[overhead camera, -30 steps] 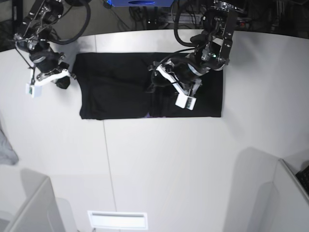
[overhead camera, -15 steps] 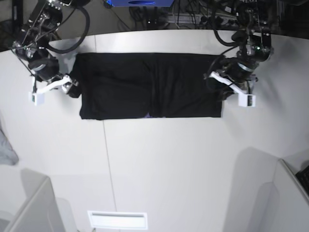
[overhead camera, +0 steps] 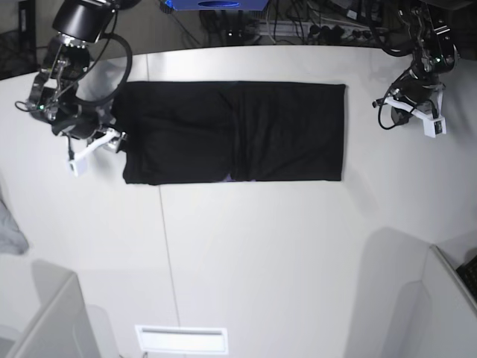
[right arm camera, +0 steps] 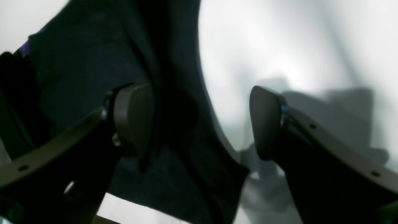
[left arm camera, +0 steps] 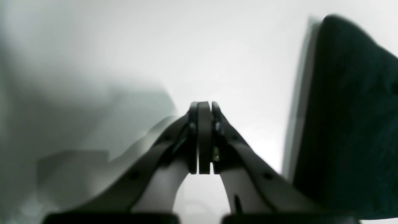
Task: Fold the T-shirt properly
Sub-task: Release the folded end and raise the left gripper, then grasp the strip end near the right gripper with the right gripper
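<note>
T-shirt long axis left-right; open right gripper straddles its left edge; closed left gripper sits apart, empty.

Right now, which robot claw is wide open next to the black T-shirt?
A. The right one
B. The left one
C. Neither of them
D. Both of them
A. The right gripper has its pads spread far apart at the edge of the T-shirt, holding nothing, while the left gripper is pinched shut over the bare table, off to the side of the shirt.
</note>
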`<state>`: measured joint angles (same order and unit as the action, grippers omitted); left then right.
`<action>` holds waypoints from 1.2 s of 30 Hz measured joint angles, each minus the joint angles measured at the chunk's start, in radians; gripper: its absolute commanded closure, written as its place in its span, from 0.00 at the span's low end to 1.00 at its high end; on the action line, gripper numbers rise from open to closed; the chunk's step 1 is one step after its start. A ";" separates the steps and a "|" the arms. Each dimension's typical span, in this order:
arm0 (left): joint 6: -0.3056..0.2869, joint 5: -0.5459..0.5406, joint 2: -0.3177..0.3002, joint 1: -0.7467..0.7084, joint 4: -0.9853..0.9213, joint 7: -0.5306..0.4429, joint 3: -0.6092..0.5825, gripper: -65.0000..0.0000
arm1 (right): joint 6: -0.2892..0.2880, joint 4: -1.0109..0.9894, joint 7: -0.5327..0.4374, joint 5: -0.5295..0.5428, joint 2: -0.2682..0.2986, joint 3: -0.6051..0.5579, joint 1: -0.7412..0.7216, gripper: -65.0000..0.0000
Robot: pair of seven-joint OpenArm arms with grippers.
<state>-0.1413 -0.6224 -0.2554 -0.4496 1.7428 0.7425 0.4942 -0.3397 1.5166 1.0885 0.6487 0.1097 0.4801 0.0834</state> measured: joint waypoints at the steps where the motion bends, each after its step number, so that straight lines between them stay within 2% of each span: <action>1: 0.000 -0.001 0.000 0.001 -0.007 -0.002 0.000 1.00 | -0.035 -0.006 0.000 0.003 0.000 0.000 0.001 0.30; 4: 0.000 0.000 0.002 0.027 -0.029 0.001 0.000 1.00 | -0.079 -0.005 -0.021 0.006 0.003 -0.020 0.023 0.30; 8: 0.003 0.001 -0.003 0.051 -0.050 -0.013 -0.061 1.00 | -0.089 0.002 -0.049 0.029 0.010 -0.134 0.048 0.30; 13: 0.000 -0.002 0.003 0.082 -0.092 -0.013 -0.166 1.00 | -0.090 0.000 -0.084 0.048 0.002 -0.162 0.059 0.31; 14: 0.000 -0.003 0.002 0.081 -0.103 -0.053 -0.183 1.00 | -0.091 0.001 -0.086 0.048 0.003 -0.164 0.059 0.34; 15: 0.000 -0.004 0.001 0.080 -0.114 -0.095 -0.203 1.00 | -0.091 0.000 -0.087 0.042 0.002 -0.164 0.059 0.40; 17: 0.000 -0.006 -0.012 0.079 -0.138 -0.181 -0.269 1.00 | -0.089 -0.001 -0.077 0.030 0.003 -0.164 0.061 0.59; 20: -0.013 -0.006 -0.023 0.090 -0.172 -0.252 -0.369 1.00 | -0.087 -0.007 -0.062 0.020 0.008 -0.164 0.065 0.97; 21: -0.016 0.019 -0.026 0.092 -0.177 -0.280 -0.399 1.00 | -0.087 -0.007 -0.055 0.021 0.008 -0.164 0.064 1.00; 23: -0.016 0.105 -0.027 0.107 -0.180 -0.308 -0.446 1.00 | -0.078 -0.007 -0.044 0.005 0.008 -0.164 0.053 1.00; 25: -0.008 0.184 -0.027 0.118 -0.179 -0.329 -0.494 1.00 | -0.026 0.002 -0.039 -0.028 0.005 -0.168 0.047 1.00; 28: 0.011 0.264 0.000 0.124 -0.158 -0.346 -0.562 1.00 | 0.039 0.069 -0.036 -0.169 -0.012 -0.172 0.039 1.00; 32: 0.003 0.268 0.019 0.122 -0.125 -0.300 -0.615 1.00 | 0.056 0.213 -0.003 -0.297 -0.013 -0.183 0.050 1.00; 36: 0.003 0.279 0.023 0.114 -0.093 -0.269 -0.622 1.00 | 0.053 0.349 0.032 -0.378 -0.028 -0.268 0.061 1.00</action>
<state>-0.1383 -0.3435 -0.2325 -0.3359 1.6497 0.4740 -0.1280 -0.2867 1.8652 1.1210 0.2707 0.0818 0.2123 0.1440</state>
